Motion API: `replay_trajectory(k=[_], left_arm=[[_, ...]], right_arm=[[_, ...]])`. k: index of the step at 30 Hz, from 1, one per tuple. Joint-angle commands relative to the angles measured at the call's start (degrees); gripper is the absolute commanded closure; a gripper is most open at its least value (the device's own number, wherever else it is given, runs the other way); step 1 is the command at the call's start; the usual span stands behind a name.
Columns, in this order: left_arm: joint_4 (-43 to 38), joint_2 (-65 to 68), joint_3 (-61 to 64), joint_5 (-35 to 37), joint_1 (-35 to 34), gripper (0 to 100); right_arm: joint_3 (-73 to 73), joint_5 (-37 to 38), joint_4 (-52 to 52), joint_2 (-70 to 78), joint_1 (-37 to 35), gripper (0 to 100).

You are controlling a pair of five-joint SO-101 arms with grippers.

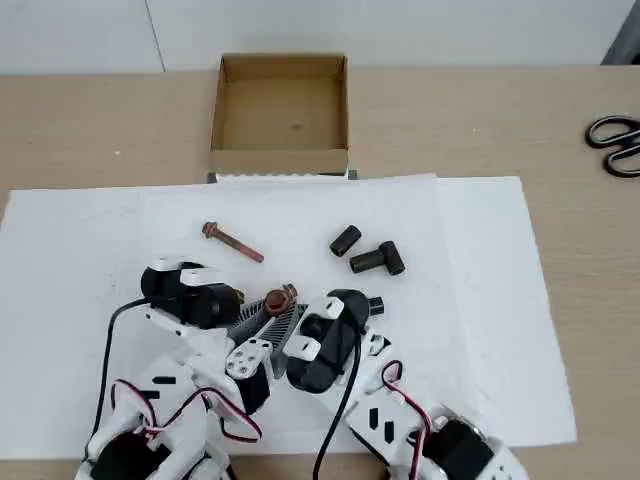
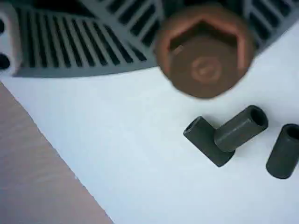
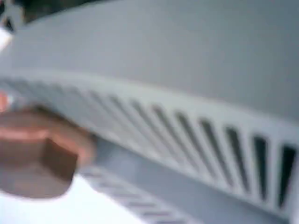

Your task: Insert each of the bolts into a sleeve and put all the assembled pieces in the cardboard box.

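- The left gripper pinches a copper-coloured hex-head bolt low over the white paper sheet, at the near side of the table, with the bolt's head turned toward the wrist camera.
- The right gripper sits close against that same bolt. Whether it is clamped on anything cannot be told.
- Three dark cylindrical sleeves lie loose on the sheet. Two touch at an angle and the third sleeve lies just beside them; none carries a bolt.
- A second copper-coloured bolt lies flat on the paper, well apart from the sleeves.
- The open cardboard box stands beyond the sheet with no assembled piece inside.
- The step in hand appears to be mating bolt and sleeve. Done well, it likely calls for a steady grip near the head, with the shank left free and lined up with a sleeve's bore. The sleeve would also need bracing so it cannot roll.
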Motion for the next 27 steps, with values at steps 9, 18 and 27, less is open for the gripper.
replay_trajectory(k=[9, 18, 27], left_arm=[[0.44, 0.35, -2.24, -1.05, -3.96, 82], [2.46, 0.44, -8.57, -7.38, -7.47, 82], [2.46, 0.44, -18.07, -10.73, -11.08, 93]], right_arm=[[-1.76, 1.23, -1.89, -0.31, -0.48, 99.5], [-1.76, 1.23, -1.8, -0.31, 3.3, 99.5], [-1.67, 1.14, -1.36, -0.31, 3.56, 99.5]])
